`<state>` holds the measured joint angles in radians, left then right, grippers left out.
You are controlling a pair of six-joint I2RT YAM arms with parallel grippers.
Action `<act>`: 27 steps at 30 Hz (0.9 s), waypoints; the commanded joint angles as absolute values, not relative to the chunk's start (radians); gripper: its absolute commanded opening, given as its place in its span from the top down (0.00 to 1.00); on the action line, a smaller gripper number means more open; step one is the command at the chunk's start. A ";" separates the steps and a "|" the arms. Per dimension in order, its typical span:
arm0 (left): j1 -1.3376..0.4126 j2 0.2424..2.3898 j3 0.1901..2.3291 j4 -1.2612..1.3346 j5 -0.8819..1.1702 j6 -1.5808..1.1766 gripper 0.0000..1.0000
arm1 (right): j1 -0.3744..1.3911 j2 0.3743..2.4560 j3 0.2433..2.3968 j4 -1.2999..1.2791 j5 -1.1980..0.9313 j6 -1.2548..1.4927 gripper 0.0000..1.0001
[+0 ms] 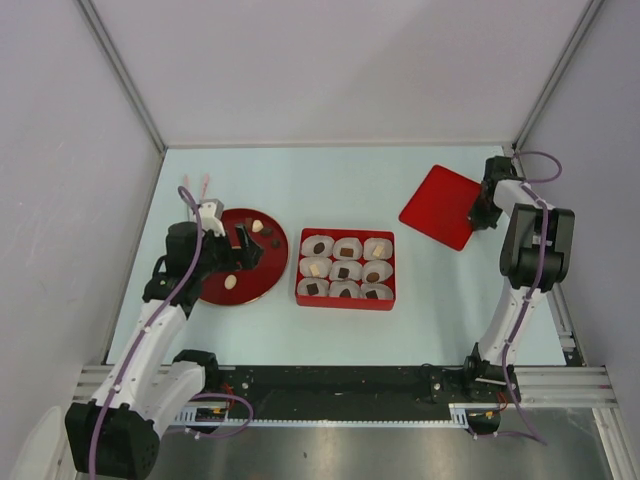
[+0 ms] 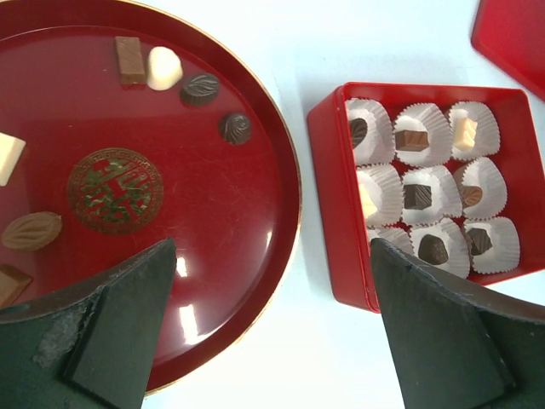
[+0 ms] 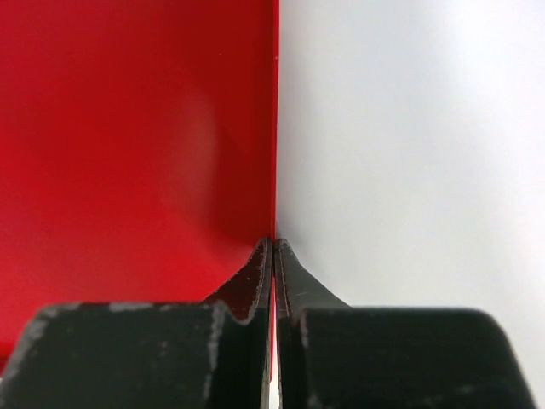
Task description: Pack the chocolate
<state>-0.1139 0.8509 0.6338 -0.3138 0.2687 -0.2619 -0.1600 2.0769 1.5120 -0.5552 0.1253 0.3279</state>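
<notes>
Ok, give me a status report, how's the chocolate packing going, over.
Left gripper open over the plate. Right gripper shut on the red lid edge. All nine cups in the box look filled; loose chocolates lie on plate. Nothing blocking the box.

gold emblem (image 2: 114,189) on red plate (image 2: 223,223), unreadable

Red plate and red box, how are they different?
The plate is round with a gold emblem; the box is rectangular. The plate's chocolates lie loose and scattered; the box's sit in white paper cups, in neat rows. Both are red and hold chocolates.
</notes>
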 commanded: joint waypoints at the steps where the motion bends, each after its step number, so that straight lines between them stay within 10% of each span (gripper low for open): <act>1: -0.136 0.850 0.634 -0.291 0.299 -0.256 0.00 | -0.172 1.947 1.387 -0.643 0.137 0.316 1.00; 14: -0.163 0.894 0.637 -0.295 0.313 -0.250 0.00 | -0.183 1.516 0.911 -0.635 0.169 0.379 0.86; 20: -0.169 0.913 0.640 -0.293 0.321 -0.249 0.00 | -0.233 1.532 0.887 -0.546 0.114 0.387 0.66; 27: -0.184 0.913 0.641 -0.304 0.308 -0.239 0.00 | -0.259 1.597 0.887 -0.508 0.106 0.390 0.66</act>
<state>-0.1715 0.9165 0.6338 -0.3161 0.2955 -0.2600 -0.2523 1.5730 0.8818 -0.5476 0.1070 0.3847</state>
